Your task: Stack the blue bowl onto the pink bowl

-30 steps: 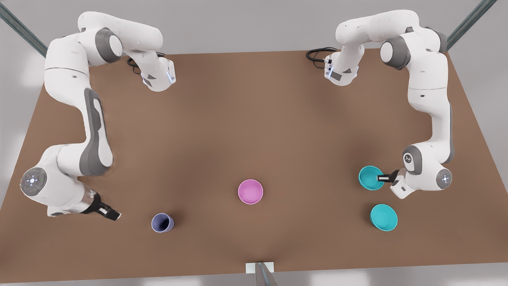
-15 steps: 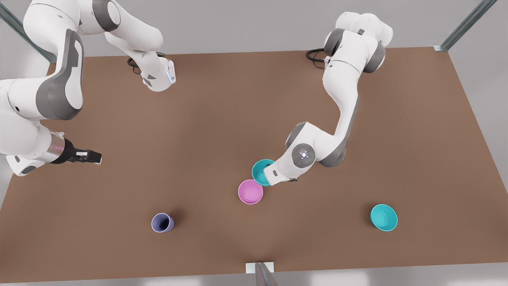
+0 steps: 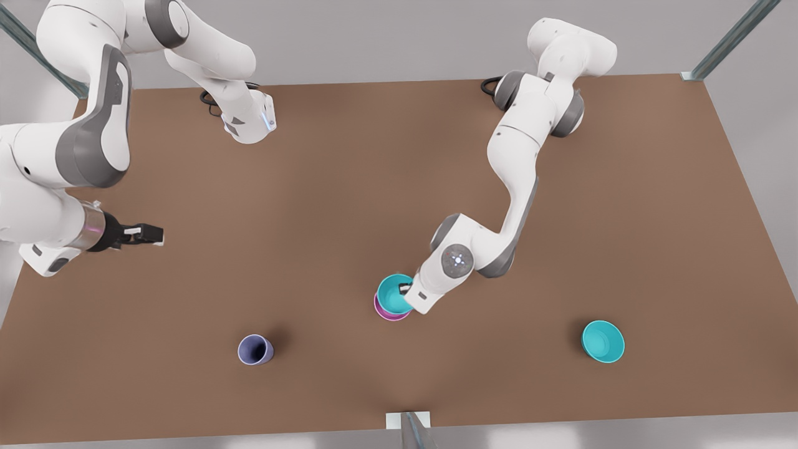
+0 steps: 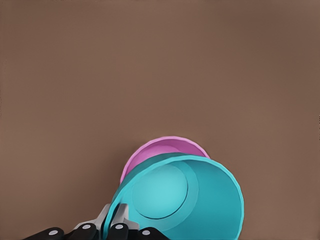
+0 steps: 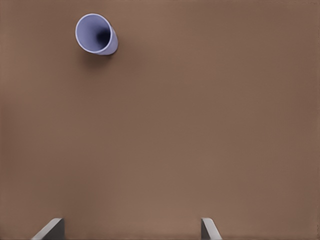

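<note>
Front view: my left pincer (image 3: 405, 289) grips the blue bowl (image 3: 393, 294) by its rim, directly over the pink bowl (image 3: 388, 314).

Left wrist view: the fingers (image 4: 116, 220) pinch the rim.

Right wrist view: my right pincer (image 5: 131, 228) waits spread open, holding nothing.

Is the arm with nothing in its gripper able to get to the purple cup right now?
Probably yes. The right gripper is open and holds nothing, and only bare table lies between it and the purple cup. The left gripper is busy holding the blue bowl.
</note>
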You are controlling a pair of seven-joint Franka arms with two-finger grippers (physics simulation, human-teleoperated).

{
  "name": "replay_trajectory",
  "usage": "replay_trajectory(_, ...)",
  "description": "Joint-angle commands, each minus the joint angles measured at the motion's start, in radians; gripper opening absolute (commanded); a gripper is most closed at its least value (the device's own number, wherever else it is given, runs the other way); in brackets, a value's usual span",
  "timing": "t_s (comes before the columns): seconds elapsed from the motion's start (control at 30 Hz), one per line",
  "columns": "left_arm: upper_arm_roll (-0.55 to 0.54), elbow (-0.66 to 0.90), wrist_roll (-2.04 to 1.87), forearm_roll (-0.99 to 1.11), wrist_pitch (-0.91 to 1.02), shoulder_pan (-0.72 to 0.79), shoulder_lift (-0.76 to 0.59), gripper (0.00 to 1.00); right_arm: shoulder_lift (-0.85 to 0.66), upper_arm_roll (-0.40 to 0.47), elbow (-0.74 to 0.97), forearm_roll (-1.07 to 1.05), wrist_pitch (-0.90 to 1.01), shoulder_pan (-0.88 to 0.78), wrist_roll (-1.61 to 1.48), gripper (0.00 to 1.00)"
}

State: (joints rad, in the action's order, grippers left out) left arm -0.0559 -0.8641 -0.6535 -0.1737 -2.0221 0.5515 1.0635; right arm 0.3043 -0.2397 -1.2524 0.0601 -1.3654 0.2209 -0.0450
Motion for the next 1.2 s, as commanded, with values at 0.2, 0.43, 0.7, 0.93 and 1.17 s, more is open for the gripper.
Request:
replay_trajectory(0.2,-0.008,-0.003,-0.426,-0.017,-0.046,0.004,0.006,0.21,-0.105,0.002,-0.159,-0.028,-0.118,0.023,-0.121,1.00)
replay_trajectory(0.43,-0.013,-0.006,-0.426,-0.017,-0.026,0.005,0.013,0.21,-0.097,0.000,-0.159,-0.028,-0.118,0.023,-0.121,1.00)
replay_trajectory(0.7,-0.027,-0.006,-0.423,-0.017,-0.026,0.005,0.026,0.41,-0.093,0.000,-0.157,-0.034,-0.116,0.021,-0.121,1.00)
replay_trajectory(0.93,-0.022,-0.004,-0.172,0.068,0.673,-0.215,-0.273,1.00,-0.090,0.000,-0.156,-0.034,-0.116,0.021,-0.121,1.00)
replay_trajectory(1.17,-0.022,-0.449,0.646,0.227,0.629,-0.415,-0.804,1.00,-0.090,-0.001,-0.153,-0.034,-0.118,0.021,-0.121,1.00)
